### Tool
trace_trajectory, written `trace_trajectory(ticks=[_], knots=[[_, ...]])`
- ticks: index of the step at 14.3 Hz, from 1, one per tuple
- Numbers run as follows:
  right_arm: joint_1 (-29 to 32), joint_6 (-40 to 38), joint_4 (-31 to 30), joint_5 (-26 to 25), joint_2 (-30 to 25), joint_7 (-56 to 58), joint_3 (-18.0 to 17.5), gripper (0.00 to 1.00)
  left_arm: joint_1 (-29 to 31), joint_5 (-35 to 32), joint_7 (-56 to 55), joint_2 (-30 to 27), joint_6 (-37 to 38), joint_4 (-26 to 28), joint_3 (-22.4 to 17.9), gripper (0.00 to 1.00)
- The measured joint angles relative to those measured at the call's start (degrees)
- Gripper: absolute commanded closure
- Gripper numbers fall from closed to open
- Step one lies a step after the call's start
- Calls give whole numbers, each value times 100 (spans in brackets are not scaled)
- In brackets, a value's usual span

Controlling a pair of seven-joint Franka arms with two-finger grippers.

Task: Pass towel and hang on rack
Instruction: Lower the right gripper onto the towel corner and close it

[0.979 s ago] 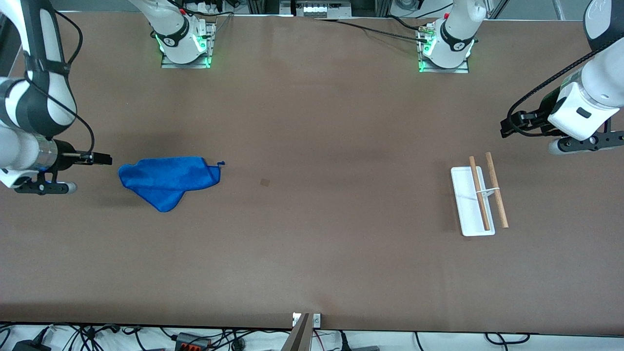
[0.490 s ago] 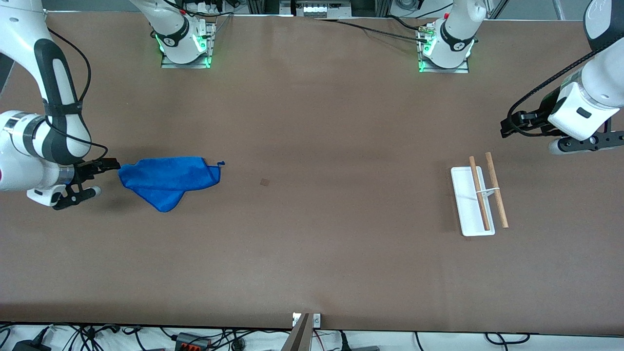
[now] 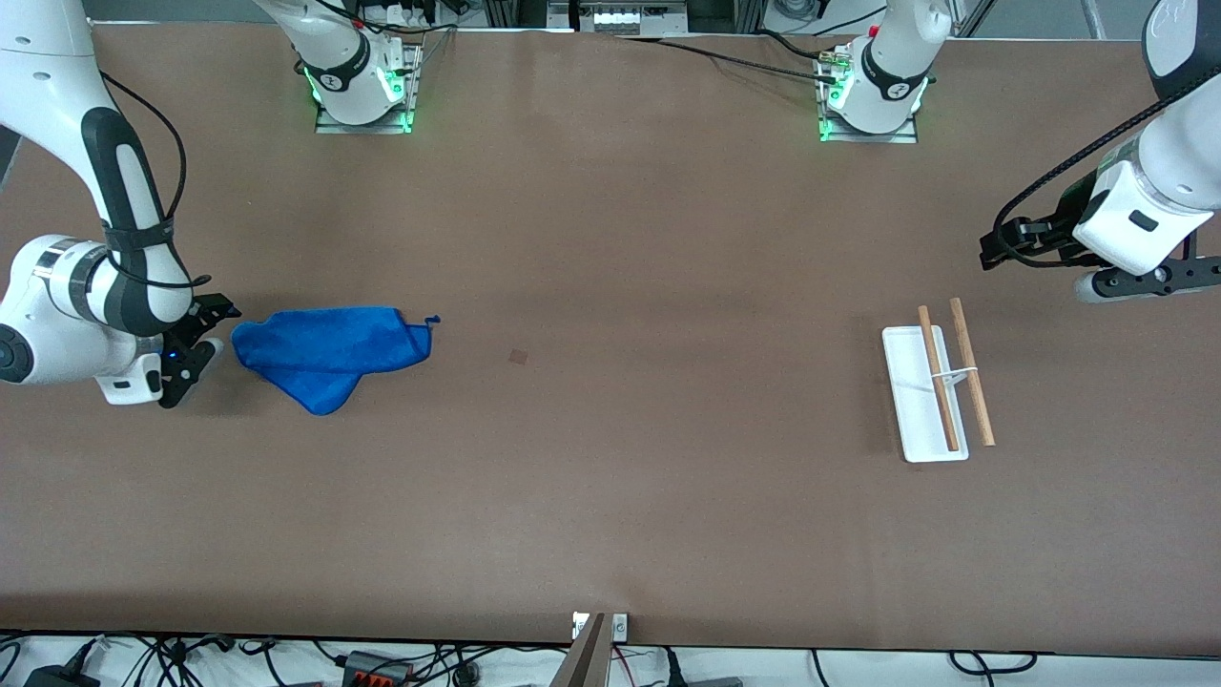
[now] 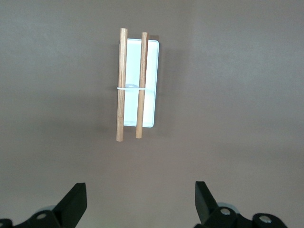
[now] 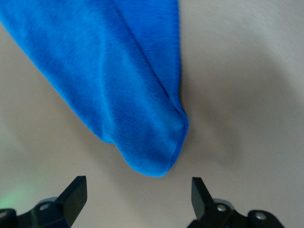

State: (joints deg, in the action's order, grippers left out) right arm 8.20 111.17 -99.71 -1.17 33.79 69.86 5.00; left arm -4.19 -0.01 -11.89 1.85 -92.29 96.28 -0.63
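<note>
Lying crumpled on the worktop [image 3: 610,496] toward the right arm's end, the blue towel [image 3: 329,351] has the right claw [image 3: 202,336] just beside its corner, fingers apart. The left claw [image 3: 997,250] waits, fingers apart, near the rack [image 3: 937,391], which stands well apart from the towel

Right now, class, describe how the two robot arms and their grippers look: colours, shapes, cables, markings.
Both arms have rounded white shells with dark joint bands and black cables along them. The right gripper and left gripper are black with wedge-shaped fingers. Green lights glow at both bases.
</note>
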Motion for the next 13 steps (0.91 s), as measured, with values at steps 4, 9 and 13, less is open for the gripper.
trace_trajectory(ticks=[4,9,13], knots=[[2,179,-40,5,102,1317,0,26,14,0,81,0,0,0,-5,0],[6,732,-370,12,115,2068,0,28,18,0,101,0,0,0,-10,0],[15,753,-487,68,115,2179,0,29,19,0,105,0,0,0,-10,0]])
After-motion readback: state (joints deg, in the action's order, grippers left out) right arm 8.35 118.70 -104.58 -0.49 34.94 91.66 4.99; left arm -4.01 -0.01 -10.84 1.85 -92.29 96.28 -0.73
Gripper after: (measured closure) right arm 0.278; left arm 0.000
